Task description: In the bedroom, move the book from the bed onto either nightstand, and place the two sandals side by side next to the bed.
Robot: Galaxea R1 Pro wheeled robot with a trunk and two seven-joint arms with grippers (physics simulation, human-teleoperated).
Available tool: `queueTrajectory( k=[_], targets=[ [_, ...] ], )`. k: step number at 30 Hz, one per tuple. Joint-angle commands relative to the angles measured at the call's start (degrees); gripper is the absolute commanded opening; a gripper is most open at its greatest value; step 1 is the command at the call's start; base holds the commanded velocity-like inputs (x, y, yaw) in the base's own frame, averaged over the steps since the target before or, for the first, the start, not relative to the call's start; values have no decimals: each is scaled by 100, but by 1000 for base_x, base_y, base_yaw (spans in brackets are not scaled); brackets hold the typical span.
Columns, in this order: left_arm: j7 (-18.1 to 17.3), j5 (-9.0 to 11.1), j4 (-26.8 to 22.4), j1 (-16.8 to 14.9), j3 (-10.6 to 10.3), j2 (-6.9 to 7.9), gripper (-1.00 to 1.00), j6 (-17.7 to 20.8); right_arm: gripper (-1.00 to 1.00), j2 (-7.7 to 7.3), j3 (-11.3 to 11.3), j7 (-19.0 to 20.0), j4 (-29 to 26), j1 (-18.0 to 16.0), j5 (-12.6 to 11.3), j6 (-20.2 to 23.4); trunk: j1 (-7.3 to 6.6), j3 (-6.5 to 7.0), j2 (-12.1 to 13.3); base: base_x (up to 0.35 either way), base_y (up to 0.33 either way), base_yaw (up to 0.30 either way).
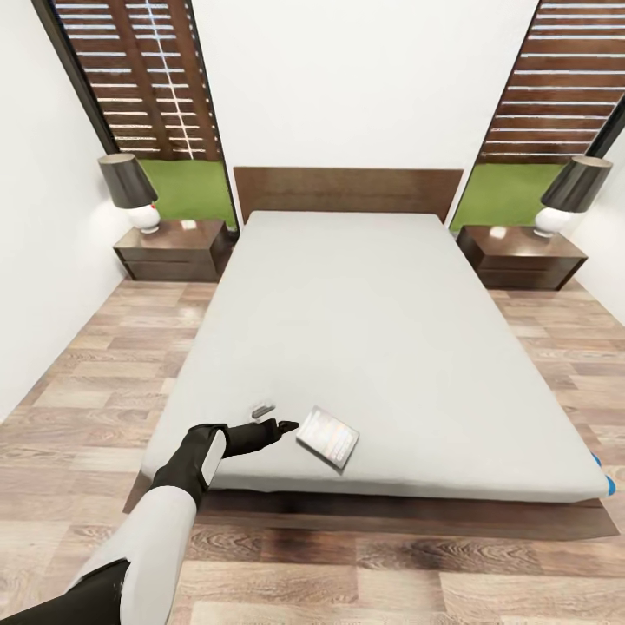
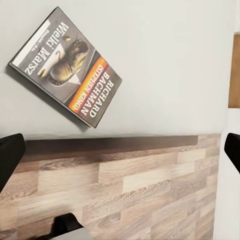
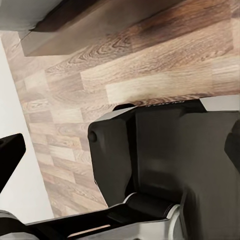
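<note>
Left end effector (image 1: 276, 427) spread beside book (image 1: 328, 436) near bed (image 1: 365, 330) foot edge.

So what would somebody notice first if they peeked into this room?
Probably the big bed with its pale grey mattress, standing in the middle between two dark nightstands, the left nightstand and the right nightstand, each with a lamp on top. Next, the book lying near the bed's foot edge, with the left gripper reaching toward it. A bit of blue sandal peeks out at the bed's near right corner.

Left hand (image 1: 279, 427) extended forward; fingers spread apart.
</note>
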Motion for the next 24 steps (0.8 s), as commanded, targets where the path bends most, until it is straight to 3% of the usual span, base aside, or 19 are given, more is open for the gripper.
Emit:
queueTrajectory(
  k=[1, 17, 24],
  targets=[
    [-47, -59, -8, -6, 48, -9, 100, 35, 100, -1, -35, 18, 5, -4, 34, -21, 3, -19, -11, 0, 0, 0],
    [-47, -62, -15, -6, 48, -9, 100, 35, 100, 13, -29, 16, 5, -4, 34, -21, 3, -150, -11, 0, 0, 24],
    [-47, -61, -15, -6, 48, -9, 100, 35, 100, 16, -26, 12, 5, -4, 34, -21, 3, -154, -11, 112, -104, 2]
  ],
)
